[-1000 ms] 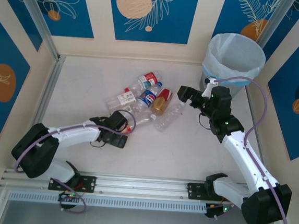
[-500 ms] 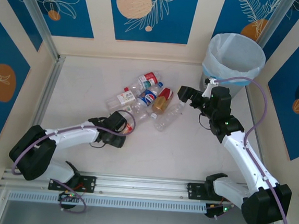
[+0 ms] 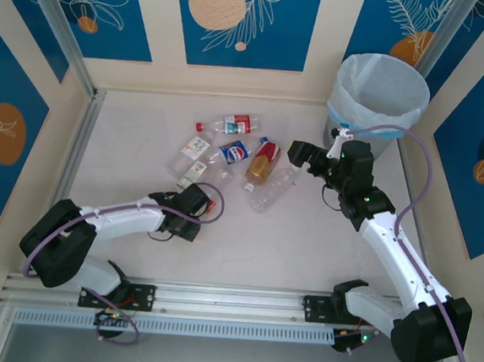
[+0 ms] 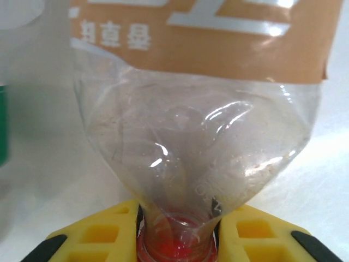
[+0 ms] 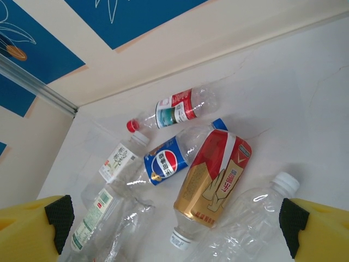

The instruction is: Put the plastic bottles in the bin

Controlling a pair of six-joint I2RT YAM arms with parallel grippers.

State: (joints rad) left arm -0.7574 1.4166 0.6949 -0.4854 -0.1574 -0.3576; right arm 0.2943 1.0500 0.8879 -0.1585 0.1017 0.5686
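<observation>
Because the neck offers narrow, firm purchase, the left gripper point(image 4: 175, 240) was clamped there on a clear red-capped bottle point(image 4: 191, 147) lying well left of the bin point(image 3: 344, 101); the right gripper point(image 3: 299, 155), jaws wide and empty, hovered between the bin and the loose bottles point(image 3: 234, 152), probably poised to take the red-capped bottle from the left gripper.

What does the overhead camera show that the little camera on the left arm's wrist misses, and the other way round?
Overhead: the bin in the far right corner, loose bottles lying on the table, and the right hand open. Left wrist: a close look at the left hand, its yellow fingers shut on a clear bottle at the neck, red cap between them, orange-brown label above. Both: the left hand and the red-capped end it grips.
</observation>
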